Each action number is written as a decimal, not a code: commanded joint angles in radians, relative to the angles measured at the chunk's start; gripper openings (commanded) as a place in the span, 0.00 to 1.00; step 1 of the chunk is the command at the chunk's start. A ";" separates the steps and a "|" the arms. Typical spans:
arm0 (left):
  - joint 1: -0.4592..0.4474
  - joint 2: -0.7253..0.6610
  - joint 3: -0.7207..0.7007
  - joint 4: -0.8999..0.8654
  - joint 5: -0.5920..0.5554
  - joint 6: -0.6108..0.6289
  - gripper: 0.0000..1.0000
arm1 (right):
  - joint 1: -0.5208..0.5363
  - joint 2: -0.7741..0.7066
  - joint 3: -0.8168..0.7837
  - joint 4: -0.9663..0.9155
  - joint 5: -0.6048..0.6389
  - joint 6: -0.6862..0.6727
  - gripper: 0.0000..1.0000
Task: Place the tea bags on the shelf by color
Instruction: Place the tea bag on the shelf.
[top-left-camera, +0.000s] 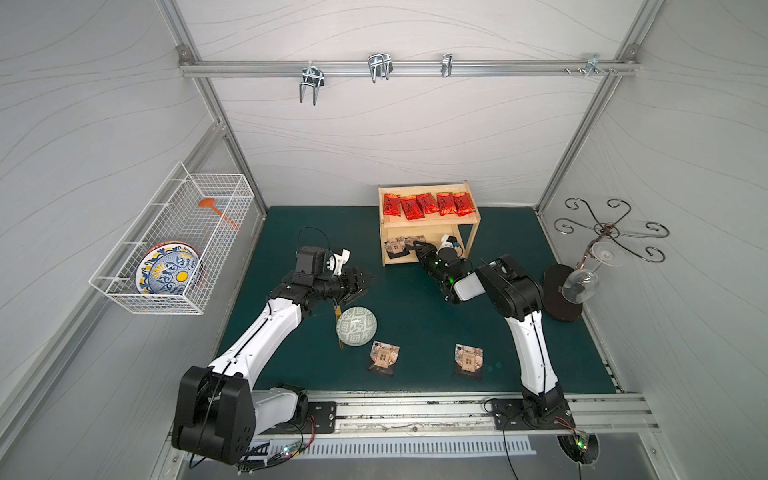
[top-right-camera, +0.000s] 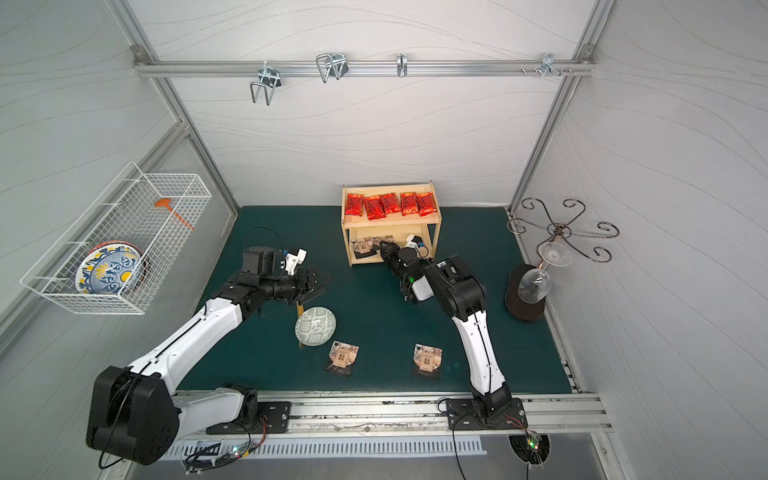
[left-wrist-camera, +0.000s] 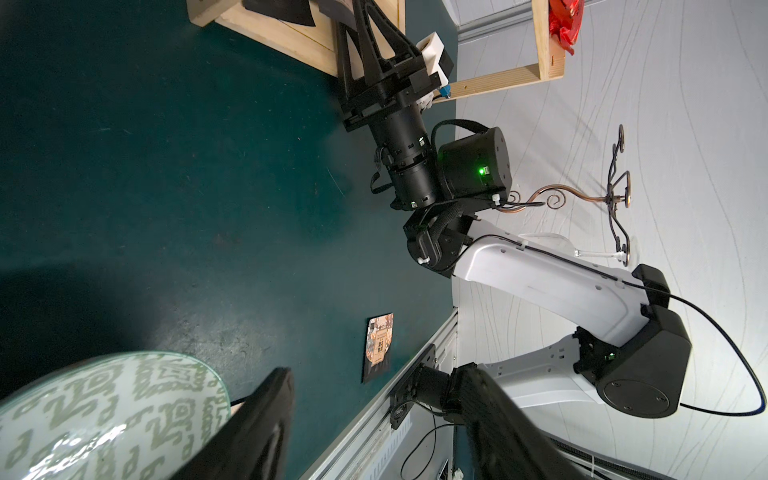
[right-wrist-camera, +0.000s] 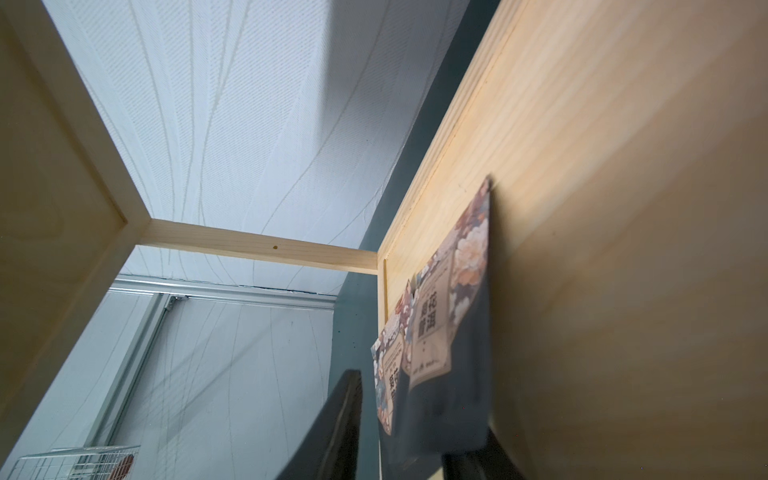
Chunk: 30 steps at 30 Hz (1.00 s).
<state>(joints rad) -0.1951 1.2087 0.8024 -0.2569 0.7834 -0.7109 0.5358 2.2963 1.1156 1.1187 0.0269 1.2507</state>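
**Dark tea bags (top-left-camera: 401, 244) delivered to the lower board of the shelf (top-left-camera: 424, 223).**
Two lay overlapped near that board's front corner, while five red tea bags (top-left-camera: 428, 204) lined the top board, keeping the colours apart by tier. The right gripper (top-left-camera: 420, 248) reached under the top board with its jaws parted around the nearer packet and one finger clear of it, judged a release. Two more dark packets (top-left-camera: 383, 353) (top-left-camera: 468, 359) lay near the front edge of the mat (top-left-camera: 415, 299). The left gripper (top-left-camera: 359, 284) hovered spread and empty above the bowl (top-left-camera: 356, 326).

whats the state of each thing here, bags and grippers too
red bags, five flat on shelf top tier
shelved black bags, two on lower tier
loose black bags, two flat on mat
left gripper, open, empty
right gripper, open, inside lower tier
glass, hanging upside down
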 joint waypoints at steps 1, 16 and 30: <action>0.008 -0.011 0.018 0.039 0.016 0.004 0.69 | -0.007 -0.016 0.003 -0.029 -0.006 -0.006 0.41; 0.011 -0.011 0.007 0.065 0.027 -0.013 0.69 | -0.005 -0.125 -0.019 -0.287 -0.017 0.021 0.48; 0.013 -0.013 -0.006 0.101 0.039 -0.039 0.69 | -0.016 -0.235 0.078 -0.772 -0.048 -0.006 0.61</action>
<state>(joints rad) -0.1894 1.2087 0.8001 -0.2096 0.8043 -0.7429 0.5285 2.1017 1.1717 0.5625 -0.0135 1.2697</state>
